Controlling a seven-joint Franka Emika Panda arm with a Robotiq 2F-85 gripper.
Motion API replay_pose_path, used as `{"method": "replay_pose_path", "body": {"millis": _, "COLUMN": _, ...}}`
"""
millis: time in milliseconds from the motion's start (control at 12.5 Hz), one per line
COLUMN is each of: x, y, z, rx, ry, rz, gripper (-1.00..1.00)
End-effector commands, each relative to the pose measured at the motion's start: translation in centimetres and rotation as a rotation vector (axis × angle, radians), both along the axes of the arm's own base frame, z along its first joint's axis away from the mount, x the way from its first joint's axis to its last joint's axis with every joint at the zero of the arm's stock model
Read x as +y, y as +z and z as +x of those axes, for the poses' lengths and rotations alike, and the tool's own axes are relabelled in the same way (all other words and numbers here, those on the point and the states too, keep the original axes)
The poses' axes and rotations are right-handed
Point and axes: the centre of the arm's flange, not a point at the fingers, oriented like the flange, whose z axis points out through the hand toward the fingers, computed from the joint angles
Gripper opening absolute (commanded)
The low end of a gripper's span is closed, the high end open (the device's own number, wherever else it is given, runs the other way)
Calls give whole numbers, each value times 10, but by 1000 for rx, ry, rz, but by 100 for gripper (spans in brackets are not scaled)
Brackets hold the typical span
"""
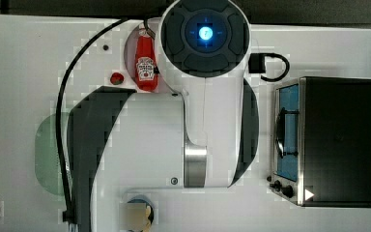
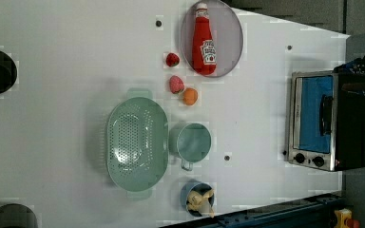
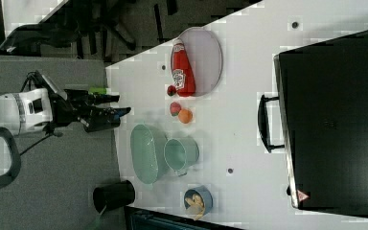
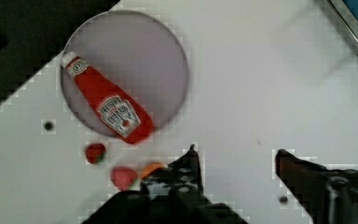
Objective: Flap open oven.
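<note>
Going across the left view from its left, the white counter (image 2: 76, 71) carries a green colander (image 2: 136, 141) with a green mug (image 2: 191, 141) just beside it. Past them lie a few small toy fruits and a ketchup bottle (image 2: 204, 40) lying on a round grey plate (image 2: 228, 35). A little blue cup (image 2: 197, 197) sits near the counter's edge. Far over on the left view's right stands the oven (image 2: 327, 121), well apart from everything else. Its blue glass door looks flat against the silver frame, and the dark bar handle (image 2: 325, 115) is untouched.

The claw (image 4: 235, 158) hangs above the counter with nothing between its fingers. They stand apart, and in the wrist view bare counter shows between them, the plate and fruits off to one side. In the right view it is high over the counter's far edge from the oven.

I would say the job has barely begun, at the approach stage. Next, I reckon, the arm must cross to the oven, bring the fingers around or behind that handle, then pull it outward and down along the door's arc.
</note>
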Motion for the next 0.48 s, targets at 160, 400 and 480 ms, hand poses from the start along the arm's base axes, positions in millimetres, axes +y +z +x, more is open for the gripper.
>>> {"method": "replay_pose_path", "body": {"millis": 160, "x": -37, "y": 60, "z": -103, "rx": 31, "ry": -155, "rz": -10, "gripper": 80}}
{"method": "replay_pose_path", "body": {"millis": 400, "x": -37, "y": 60, "z": -103, "rx": 31, "ry": -154, "rz": -10, "gripper": 100}}
{"method": "replay_pose_path", "body": {"millis": 480, "x": -37, "y": 60, "z": -103, "rx": 31, "ry": -155, "rz": -10, "gripper": 100}}
